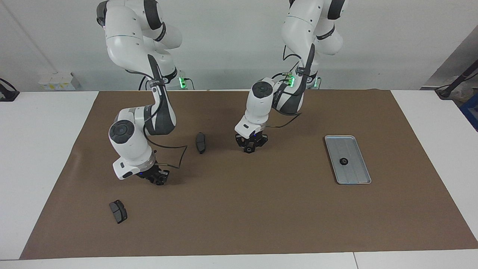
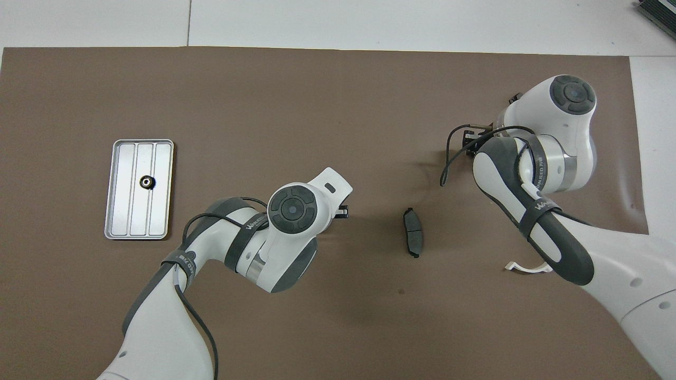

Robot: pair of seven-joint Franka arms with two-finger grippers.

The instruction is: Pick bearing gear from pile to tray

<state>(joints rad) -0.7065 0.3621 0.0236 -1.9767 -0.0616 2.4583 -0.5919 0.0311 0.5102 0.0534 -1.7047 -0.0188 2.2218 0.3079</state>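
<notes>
**Beside the tray, 2 claws work low on the mat**

Inside the tray (image 1: 364, 170) lies 1 bearing gear (image 1: 343, 161). The left gripper (image 1: 251, 145) hangs low, toward the right arm's end from the tray. The right gripper (image 1: 157, 178) is farther from the tray again. I cannot tell if either claw is open, closed or gripping. A tiny gear pinched off-centre could squirt away, or drop before reaching the tray.

A white table (image 1: 44, 157) is carrying a brown paper mat (image 1: 239, 209). Lying on the mat are a silver-grey ridged metal tray (image 1: 356, 172) at three o'clock in the facing view, and two dark grey brake pads (image 1: 201, 142) (image 1: 118, 211), at eleven and eight o'clock.
</notes>
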